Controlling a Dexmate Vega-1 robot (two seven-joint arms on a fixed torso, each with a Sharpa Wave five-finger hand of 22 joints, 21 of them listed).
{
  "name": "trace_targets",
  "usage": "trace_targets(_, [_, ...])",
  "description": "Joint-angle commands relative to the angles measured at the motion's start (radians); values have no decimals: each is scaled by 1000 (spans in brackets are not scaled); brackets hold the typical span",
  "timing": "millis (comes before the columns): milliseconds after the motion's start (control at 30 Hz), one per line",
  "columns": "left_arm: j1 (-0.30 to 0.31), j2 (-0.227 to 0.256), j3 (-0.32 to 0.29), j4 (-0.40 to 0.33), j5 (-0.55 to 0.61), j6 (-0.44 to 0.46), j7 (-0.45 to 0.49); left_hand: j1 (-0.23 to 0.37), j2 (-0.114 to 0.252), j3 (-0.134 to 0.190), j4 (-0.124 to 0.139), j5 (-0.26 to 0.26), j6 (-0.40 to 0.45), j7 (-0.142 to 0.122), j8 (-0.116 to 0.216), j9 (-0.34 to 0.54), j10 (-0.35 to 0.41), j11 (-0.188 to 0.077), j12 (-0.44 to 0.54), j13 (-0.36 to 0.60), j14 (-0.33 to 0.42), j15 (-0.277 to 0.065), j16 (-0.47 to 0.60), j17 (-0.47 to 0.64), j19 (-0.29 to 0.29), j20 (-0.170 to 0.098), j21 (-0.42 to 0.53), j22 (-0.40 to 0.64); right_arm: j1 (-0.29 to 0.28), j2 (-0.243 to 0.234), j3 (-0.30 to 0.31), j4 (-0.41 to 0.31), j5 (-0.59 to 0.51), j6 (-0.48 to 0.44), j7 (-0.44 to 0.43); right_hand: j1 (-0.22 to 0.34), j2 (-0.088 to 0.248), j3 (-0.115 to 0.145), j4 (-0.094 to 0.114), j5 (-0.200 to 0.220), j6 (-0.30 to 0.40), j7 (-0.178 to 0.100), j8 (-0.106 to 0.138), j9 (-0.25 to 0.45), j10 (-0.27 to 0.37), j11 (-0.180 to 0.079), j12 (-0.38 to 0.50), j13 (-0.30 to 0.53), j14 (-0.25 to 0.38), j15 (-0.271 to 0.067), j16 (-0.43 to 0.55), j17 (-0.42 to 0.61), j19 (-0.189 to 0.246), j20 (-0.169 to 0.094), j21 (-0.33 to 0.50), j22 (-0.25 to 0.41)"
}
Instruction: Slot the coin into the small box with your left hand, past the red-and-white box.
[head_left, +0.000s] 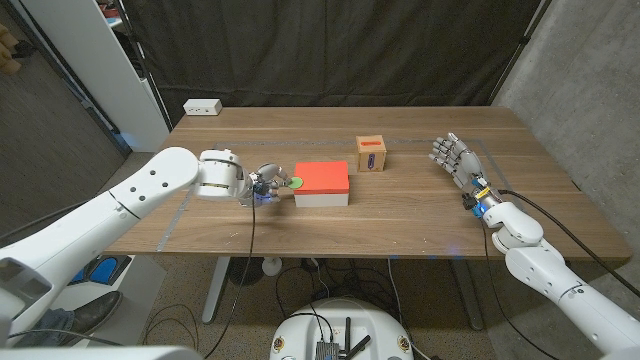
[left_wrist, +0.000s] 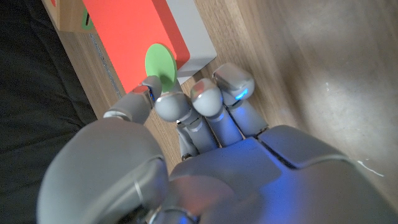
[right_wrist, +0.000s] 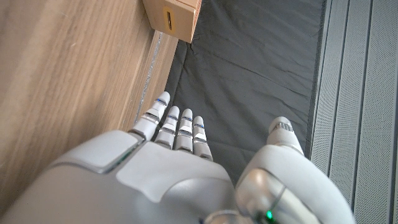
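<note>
Coin (left_wrist: 161, 61), green, pinched in the left hand (head_left: 262, 185) beside the red-and-white box (head_left: 322, 183); right hand (head_left: 456, 158) spread.

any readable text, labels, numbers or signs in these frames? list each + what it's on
None legible.
Small box: dark mark on its front face around the slot, too small to read as text.
Red-and-white box: plain, no print visible.
Green coin, held by the left hand: blank face.
White unit at the table's far edge: no readable marking.
</note>
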Motion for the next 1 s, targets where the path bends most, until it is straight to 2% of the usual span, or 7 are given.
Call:
trace_targets(33, [-6,-12,10,13,-3,5,-12,-1,13,5,1,2,6,7,4,-2,1,-1,-2,3,-6,-1,3,2,-5,-36,1,0,-6,7,4,10,5,9,1,-4,8,-2,-1,2,5,13,2,3,7,3,1,-1,8,-5,3,-1,6,8,-4,5])
trace_targets(267, [-3,-14,10,17,1,2,-31,-7,23,6,5,2,14,12,6,-3,-3,-1,-8,-1,-11,-1,0,-1,-10,-36,-1,-1,-3,17,3,23,12,15,10,-5,8,-3,-1,2,4,11,2,4,9,-1,1,-1,9,-2,3,-2,7,9,-6,5])
trace_targets(467, [8,-13,6,24,13,-2,-76,-22,37,6,9,1,99,21,31,-8,0,-2,-4,1,-11,-1,1,-5,-13,-36,-5,-1,-1,22,1,30,14,19,14,-5,8,-3,-1,1,6,10,2,4,13,1,2,-1,9,-1,3,-3,8,11,-8,5])
trace_targets(767, [26,1,-10,15,20,-4,-116,-29,54,7,3,1,165,29,33,-18,3,-2,3,-2,-10,-1,0,-16,-16,-37,-9,-4,-1,36,1,35,16,34,11,-6,8,-4,-1,1,7,9,2,4,20,0,4,0,9,-1,3,-4,8,14,-10,5])
trace_targets(1000, [70,18,-37,4,18,-40,-144,-6,105,29,-2,9,184,27,22,-21,-6,-2,8,1,-10,-2,3,-15,-21,-38,-11,-5,-9,37,-5,20,7,30,-1,-7,8,-4,-1,1,8,8,3,4,23,-1,5,0,9,0,2,-4,8,16,-12,6])
